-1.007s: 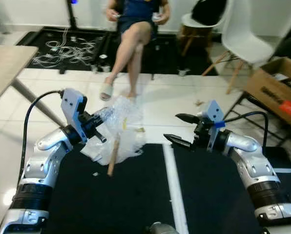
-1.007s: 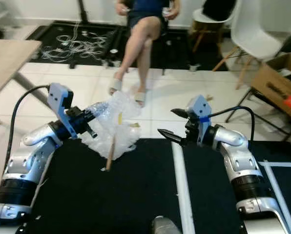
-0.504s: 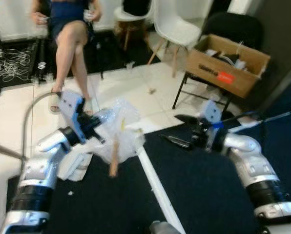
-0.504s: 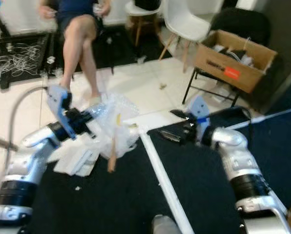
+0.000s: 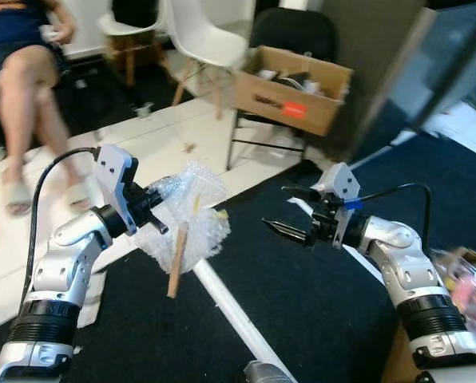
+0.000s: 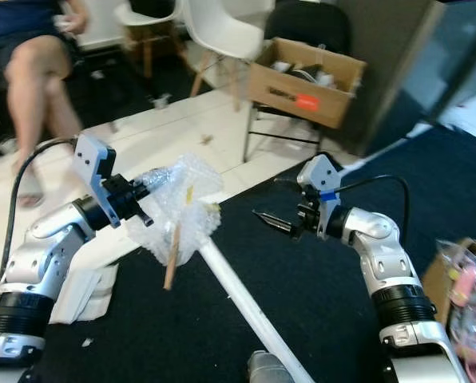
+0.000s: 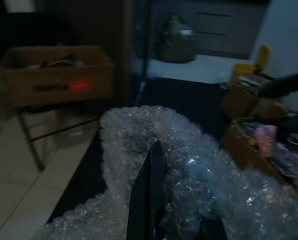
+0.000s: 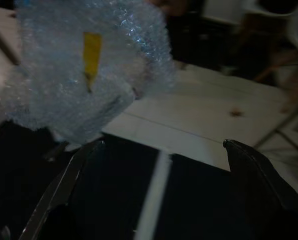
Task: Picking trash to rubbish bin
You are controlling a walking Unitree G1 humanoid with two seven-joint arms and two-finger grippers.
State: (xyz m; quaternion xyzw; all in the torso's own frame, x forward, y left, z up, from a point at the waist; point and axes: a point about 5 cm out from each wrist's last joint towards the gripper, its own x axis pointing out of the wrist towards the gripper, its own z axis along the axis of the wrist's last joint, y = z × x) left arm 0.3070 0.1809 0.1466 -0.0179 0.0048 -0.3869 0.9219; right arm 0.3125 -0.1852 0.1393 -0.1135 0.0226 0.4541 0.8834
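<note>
A crumpled wad of clear bubble wrap (image 5: 186, 219) with a yellow tape strip hangs in the air at the left, and a brown wooden stick (image 5: 176, 260) dangles below it. My left gripper (image 5: 154, 214) is shut on the bubble wrap; the left wrist view shows a black finger (image 7: 148, 195) pressed into the bubble wrap (image 7: 189, 170). My right gripper (image 5: 291, 211) is held out at the right, open and empty, its fingertips pointing toward the wad. The right wrist view looks between its fingers (image 8: 69, 190) at the bubble wrap (image 8: 84, 70).
Black carpet (image 5: 302, 303) lies below, crossed by a white strip (image 5: 230, 311), with white tile beyond. A cardboard box (image 5: 294, 80) rests on a black chair, white chairs (image 5: 198, 40) stand behind, and a seated person's legs (image 5: 30, 104) are at far left. Bagged rubbish (image 5: 470, 287) sits at right.
The whole picture has swung: the camera has turned right, so the person slid left and the box moved to centre. Both grippers keep their pose; the left still holds the wad.
</note>
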